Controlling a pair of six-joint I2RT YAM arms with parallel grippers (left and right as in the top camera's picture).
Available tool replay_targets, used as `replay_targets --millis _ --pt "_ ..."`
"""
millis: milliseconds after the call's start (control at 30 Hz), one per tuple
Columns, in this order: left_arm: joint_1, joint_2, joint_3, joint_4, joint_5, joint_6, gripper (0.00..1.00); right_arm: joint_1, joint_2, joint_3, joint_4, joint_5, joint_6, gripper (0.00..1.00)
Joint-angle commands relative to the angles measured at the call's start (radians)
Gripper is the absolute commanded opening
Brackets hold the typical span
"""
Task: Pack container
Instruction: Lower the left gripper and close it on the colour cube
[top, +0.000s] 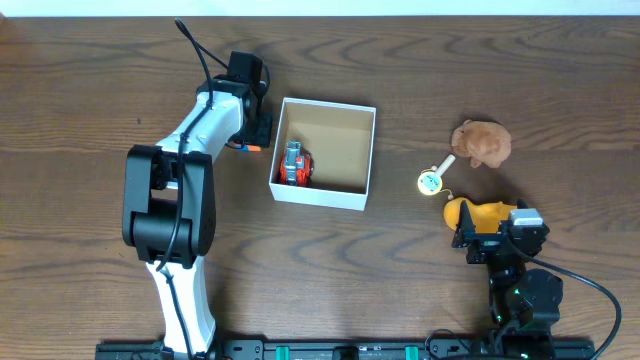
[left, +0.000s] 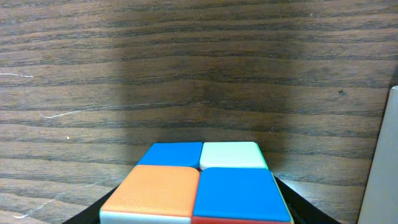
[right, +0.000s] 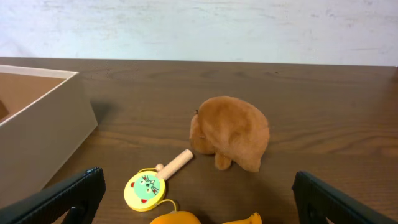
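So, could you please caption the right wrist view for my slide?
Open right gripper faces a brown plush toy, a yellow rattle and the container.

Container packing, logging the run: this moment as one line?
left gripper around cube, grip unclear | right gripper open | container holds red toy

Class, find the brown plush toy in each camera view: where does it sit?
Overhead: brown plush toy, upper right, near the round rattle.
Left wrist: not in it.
Right wrist: centre, beyond the rattle.
Shared landmark: the white container, centre overhead, right edge in left wrist, left in right wrist.
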Motion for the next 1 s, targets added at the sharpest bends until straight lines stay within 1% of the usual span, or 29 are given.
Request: replay_targets --millis 0,267,667,767,867,900,933,967 --pt "0.006 0.005 0.002 -0.003 -0.013 0.000 0.59 -0.008 -0.003 -0.002 -0.003 -0.006 0.006 0.99" --pt "0.006 -0.055 0.009 -0.003 -0.133 0.000 0.57 -0.008 -0.003 -0.002 -0.003 -0.006 0.006 0.99" --pt "0.006 -0.278 0.009 0.031 -0.136 -0.001 0.56 -0.008 -0.003 -0.002 -0.003 -0.006 0.006 0.99" --pt "0.006 -0.300 0.009 0.031 -0.136 -0.001 0.57 -0.008 -0.003 -0.002 -0.003 -0.006 0.006 0.99" --pt "0.006 -0.288 0.008 0.027 -0.135 -0.007 0.59 -0.008 -0.003 -0.002 -0.003 -0.006 0.006 0.99" --pt "0.006 -0.275 0.008 0.027 -0.134 -0.029 0.62 -0.008 -0.003 -0.002 -0.003 -0.006 0.006 0.99" --pt "0.006 -0.265 0.007 0.027 -0.132 -0.047 0.70 -0.008 -0.003 -0.002 -0.003 -0.006 0.006 0.99" --pt "0.006 -0.252 0.007 0.027 -0.132 -0.060 0.75 -0.008 -0.003 -0.002 -0.003 -0.006 0.006 0.99"
